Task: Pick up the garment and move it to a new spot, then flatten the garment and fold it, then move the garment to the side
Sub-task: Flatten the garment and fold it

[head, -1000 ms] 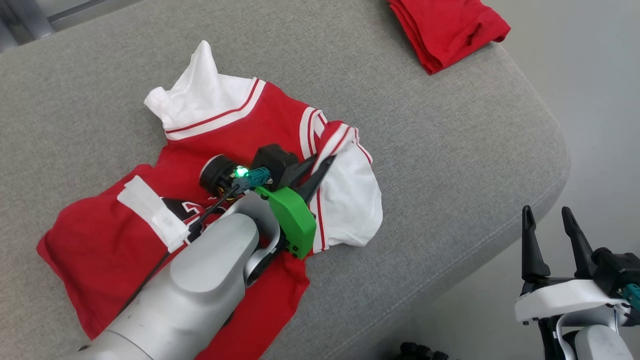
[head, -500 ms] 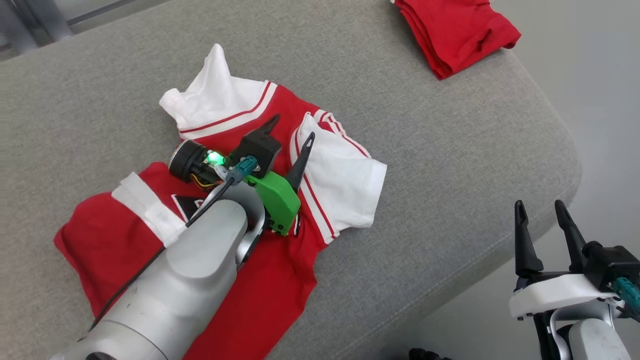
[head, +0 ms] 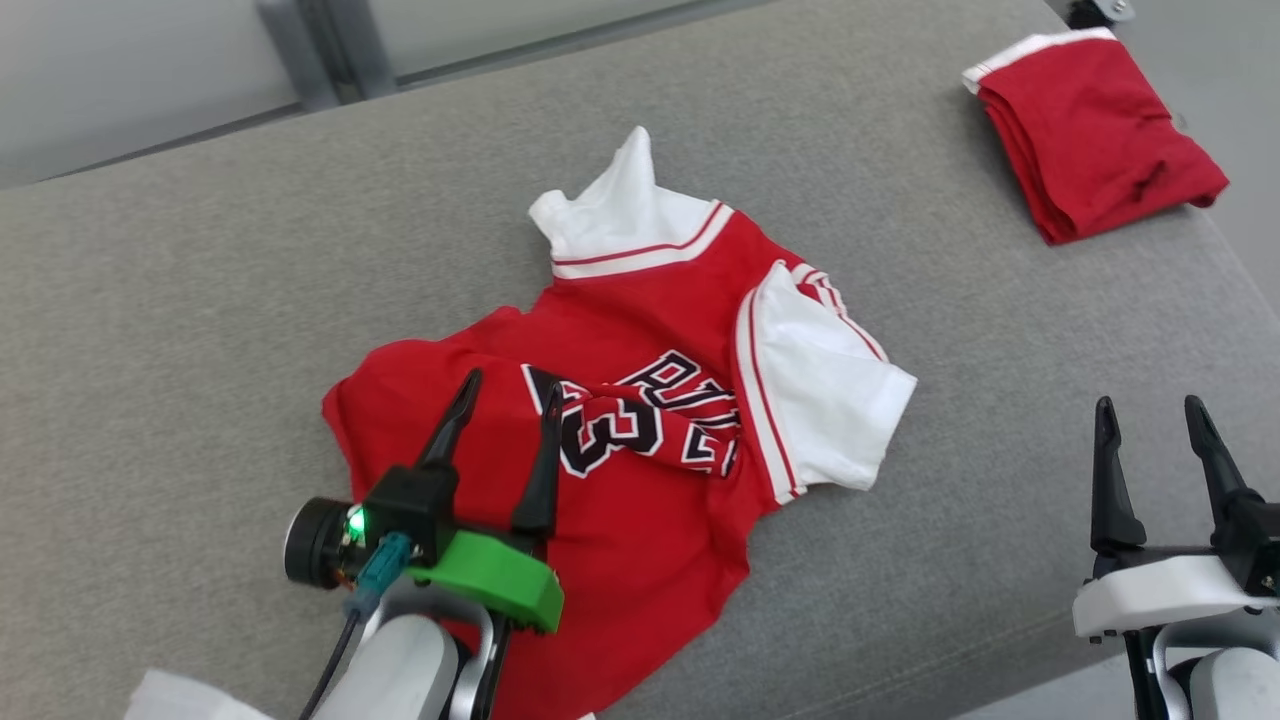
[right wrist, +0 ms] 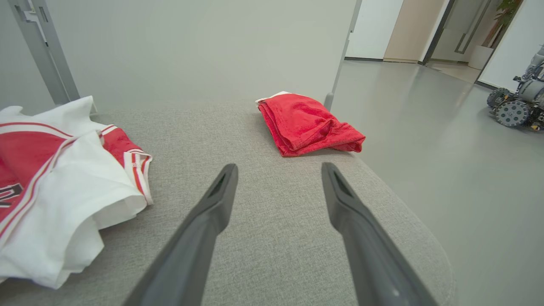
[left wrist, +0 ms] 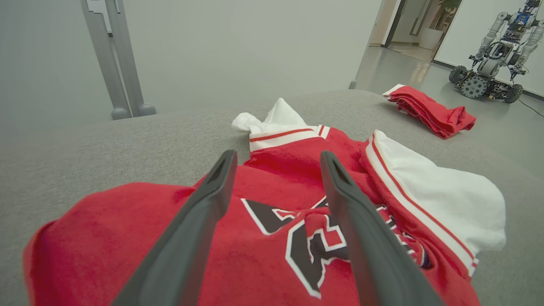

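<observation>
Counting two garments, two pincers. Jersey [head: 640, 330], red with white sleeves and black lettering, rumpled at the middle of the cushion [head: 200, 330]. Folded red cloth [head: 1095, 150] at the cushion's far right corner. Left pincer [head: 512, 385] above the cushion's near side, over the jersey; right pincer [head: 1148, 405] at its near right edge; both spread wide, empty.

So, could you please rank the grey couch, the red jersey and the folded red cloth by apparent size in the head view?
1. grey couch
2. red jersey
3. folded red cloth, though it lies farther from the camera, so its true size is less certain.
</observation>
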